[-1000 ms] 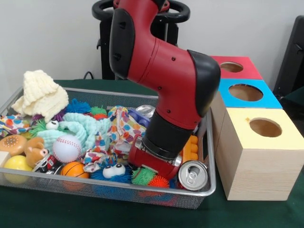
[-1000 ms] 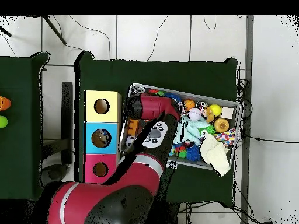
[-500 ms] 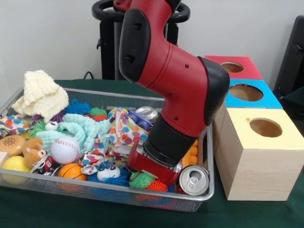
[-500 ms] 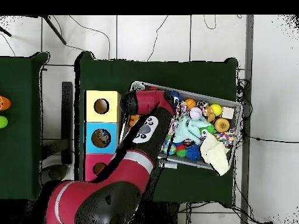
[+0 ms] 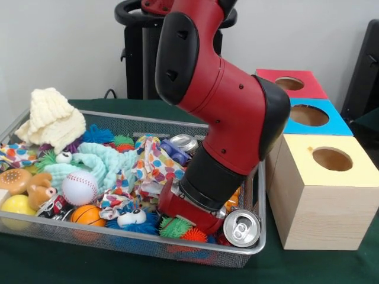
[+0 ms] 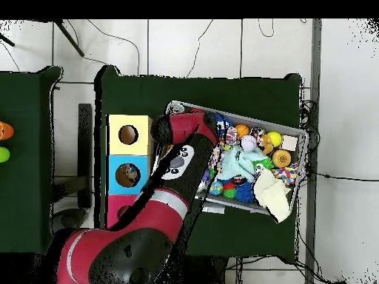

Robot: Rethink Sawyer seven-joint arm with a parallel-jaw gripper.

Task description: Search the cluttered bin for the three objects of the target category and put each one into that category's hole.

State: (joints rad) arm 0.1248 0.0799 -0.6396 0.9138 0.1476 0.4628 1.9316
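A silver can (image 5: 241,228) lies on its side in the near right corner of the wire bin (image 5: 260,201), its long axis running front to back and its pull-tab top facing the front camera. A second can (image 5: 185,143) lies farther back among the toys, partly behind the arm. The red arm (image 5: 219,106) slants down into the bin, its wrist buried among spiky balls (image 5: 177,226) just beside the near can. The gripper itself is hidden, so I cannot tell whether it grasps anything. Three boxes (image 5: 323,195) with holes stand beside the bin on the green counter (image 5: 331,266).
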